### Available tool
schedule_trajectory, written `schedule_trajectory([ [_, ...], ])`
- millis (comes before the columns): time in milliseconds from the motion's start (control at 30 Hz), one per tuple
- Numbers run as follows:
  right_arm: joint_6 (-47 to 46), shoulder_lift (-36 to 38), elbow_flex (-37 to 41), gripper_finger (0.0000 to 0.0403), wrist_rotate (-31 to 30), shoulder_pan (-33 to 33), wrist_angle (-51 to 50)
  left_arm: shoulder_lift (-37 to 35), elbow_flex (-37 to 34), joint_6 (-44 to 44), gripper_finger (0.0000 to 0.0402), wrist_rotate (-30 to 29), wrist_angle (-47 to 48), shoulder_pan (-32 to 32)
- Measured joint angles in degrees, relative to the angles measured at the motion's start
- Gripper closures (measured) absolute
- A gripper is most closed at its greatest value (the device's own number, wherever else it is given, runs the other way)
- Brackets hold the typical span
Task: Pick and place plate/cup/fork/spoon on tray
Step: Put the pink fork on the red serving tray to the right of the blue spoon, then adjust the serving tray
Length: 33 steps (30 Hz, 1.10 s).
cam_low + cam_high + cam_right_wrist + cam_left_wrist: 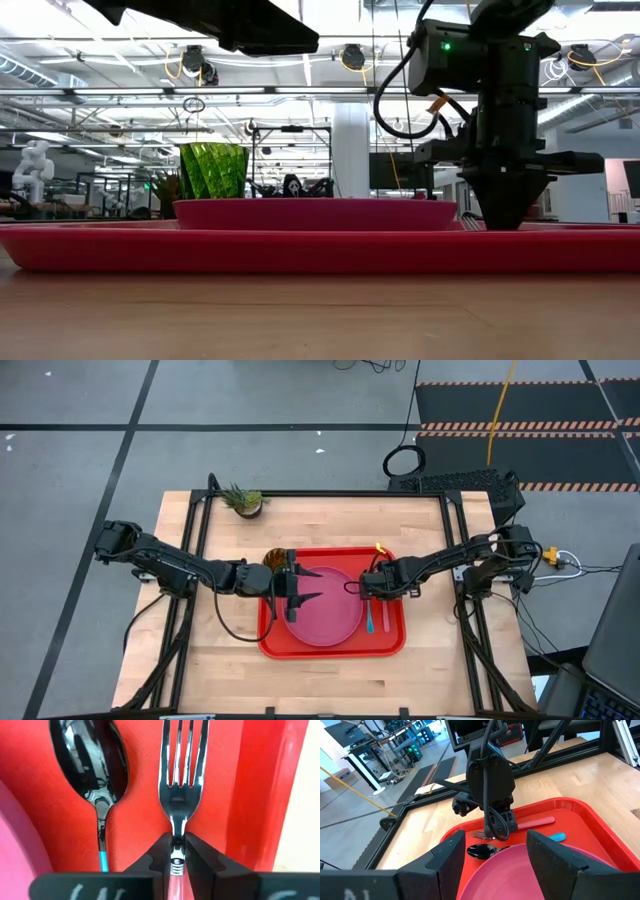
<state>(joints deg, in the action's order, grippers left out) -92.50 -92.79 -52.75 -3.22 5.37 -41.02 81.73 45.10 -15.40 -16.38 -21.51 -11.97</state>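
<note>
From above, the tray [333,645] carries the plate [324,607], with spoon [369,618] and fork [384,605] in the strip beside it, likely table-setting order. At table level the cup [213,170] stands behind the plate. The left gripper [495,857] hovers wide over the plate. The right gripper [176,851] pinches the fork's neck narrowly, near the tray's raised rim, leaving little sideways room.
</note>
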Motion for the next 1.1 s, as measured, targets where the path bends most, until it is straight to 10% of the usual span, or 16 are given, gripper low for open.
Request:
schedule_trajectory([
  [1100,-0.8,3.1,-0.1,0.0325,0.4,1.4,-1.1,0.0,0.0,0.7,0.0188,0.0,1.4,0.0],
])
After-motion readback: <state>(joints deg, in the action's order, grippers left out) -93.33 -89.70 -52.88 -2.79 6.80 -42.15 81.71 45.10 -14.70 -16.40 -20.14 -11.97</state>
